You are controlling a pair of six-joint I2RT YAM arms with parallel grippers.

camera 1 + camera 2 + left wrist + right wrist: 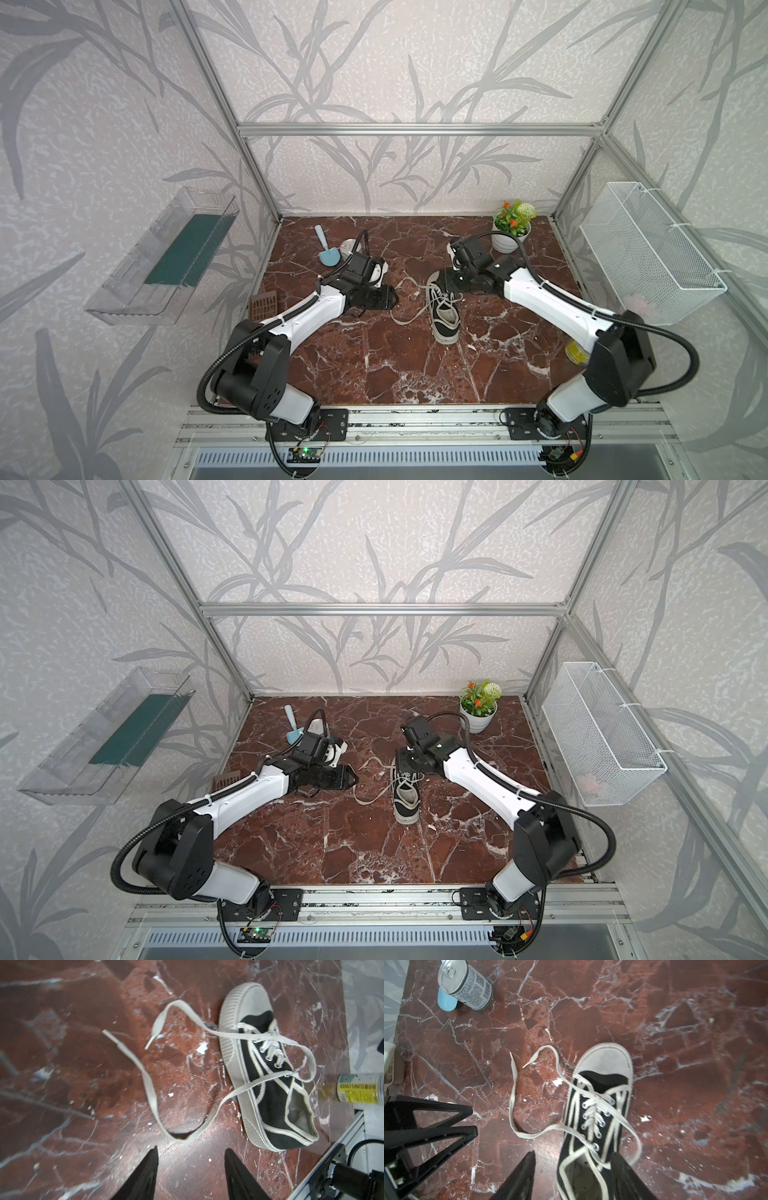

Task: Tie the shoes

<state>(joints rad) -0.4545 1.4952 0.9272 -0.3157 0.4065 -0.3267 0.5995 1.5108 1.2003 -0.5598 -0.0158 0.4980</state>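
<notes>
Red-brown marble covers the counter (374, 365) inside the framed cell. Near its middle, a little toward the right edge, lies the sneaker (444, 313), its long axis running front to back with the toe cap toward the back edge. The right gripper (573, 1153) hangs over the heel, jaws wide, gripping nothing. The left gripper (191, 1149) waits off the shoe's left side, jaws apart and empty. The laces (145, 1076) are untied, and both loose ends trail leftward, so the left arm looks nearer them.
</notes>
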